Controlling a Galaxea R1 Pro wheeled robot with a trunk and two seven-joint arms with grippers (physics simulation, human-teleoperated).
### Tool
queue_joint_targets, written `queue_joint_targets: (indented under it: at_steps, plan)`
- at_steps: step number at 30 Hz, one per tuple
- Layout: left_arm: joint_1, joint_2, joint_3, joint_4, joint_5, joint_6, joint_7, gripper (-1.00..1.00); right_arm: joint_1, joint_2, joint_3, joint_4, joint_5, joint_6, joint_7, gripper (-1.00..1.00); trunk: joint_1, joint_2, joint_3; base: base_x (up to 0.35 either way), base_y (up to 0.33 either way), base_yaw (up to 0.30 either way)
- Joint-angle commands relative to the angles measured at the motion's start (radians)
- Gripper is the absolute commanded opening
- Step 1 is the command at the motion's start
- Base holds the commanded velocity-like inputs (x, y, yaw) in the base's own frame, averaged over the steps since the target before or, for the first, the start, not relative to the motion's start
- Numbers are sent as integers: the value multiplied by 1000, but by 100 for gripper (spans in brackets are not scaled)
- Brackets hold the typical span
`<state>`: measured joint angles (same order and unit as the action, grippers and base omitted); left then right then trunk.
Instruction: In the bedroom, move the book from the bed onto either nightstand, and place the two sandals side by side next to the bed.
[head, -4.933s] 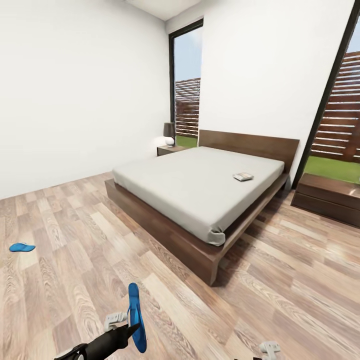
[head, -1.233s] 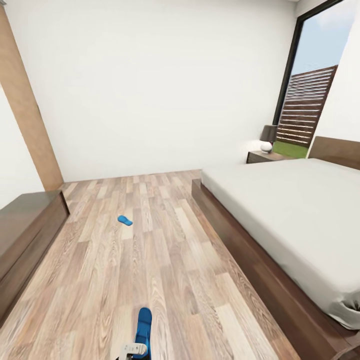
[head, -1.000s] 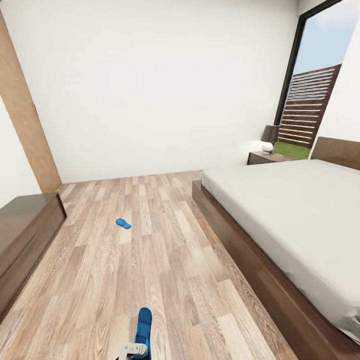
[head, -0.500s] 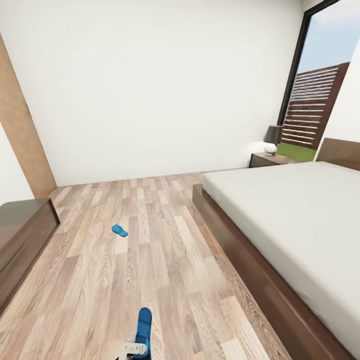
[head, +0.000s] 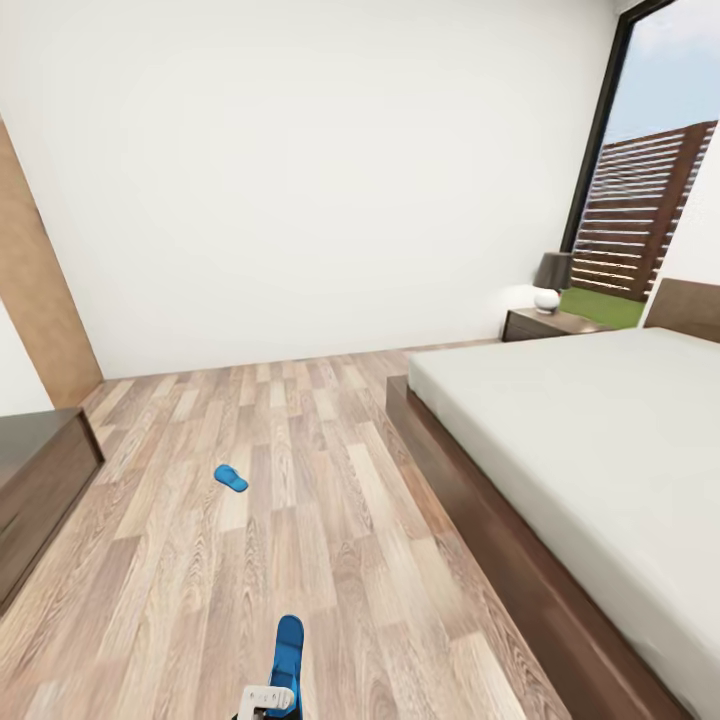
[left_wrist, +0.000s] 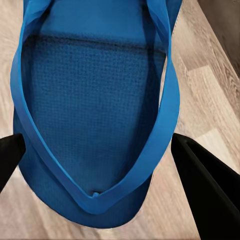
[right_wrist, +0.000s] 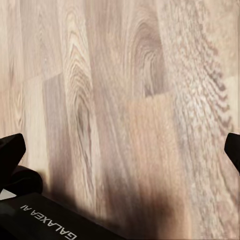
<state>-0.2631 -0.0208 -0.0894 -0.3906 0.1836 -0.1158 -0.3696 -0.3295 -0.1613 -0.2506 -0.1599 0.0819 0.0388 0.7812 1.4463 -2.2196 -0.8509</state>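
Carrying one blue sandal (left_wrist: 95, 115) clamped between the left fingers (left_wrist: 202, 190); second sandal (head: 231, 479) lying on the floor (head: 330, 540) well ahead, off the bed (head: 590, 450). Right fingers (right_wrist: 11, 152) spread, empty. Nightstand (head: 548, 324) beyond; both placements and the book are pending.

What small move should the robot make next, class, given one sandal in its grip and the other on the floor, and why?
Probably roll on toward the loose sandal: the left gripper holds one sandal, while its mate lies well ahead, apart from the bed.
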Motion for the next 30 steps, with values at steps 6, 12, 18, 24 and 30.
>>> queue_joint_targets:
  at_steps: [6, 12, 18, 24, 30]
  plan:
    - [-1, 1, -7, 1, 11, -4, 1, -100, 0, 0, -9, -1, 9, 4, 3, 100, 0, 0, -1, 315, -58, 0]
    - [-1, 1, -7, 1, 11, -4, 1, -100, 0, 0, -9, -1, 9, 4, 3, 100, 0, 0, -1, 315, -90, 0]
    - [-1, 1, -7, 1, 11, -4, 1, -100, 0, 0, -9, -1, 9, 4, 3, 100, 0, 0, -1, 315, -77, 0]
    - [-1, 1, -7, 1, 11, -4, 1, -100, 0, 0, -9, -1, 9, 4, 3, 100, 0, 0, -1, 315, -25, 0]
    - [-1, 1, -7, 1, 11, -4, 1, -100, 0, 0, -9, -1, 9, 4, 2, 100, 0, 0, -1, 316, -1, 21]
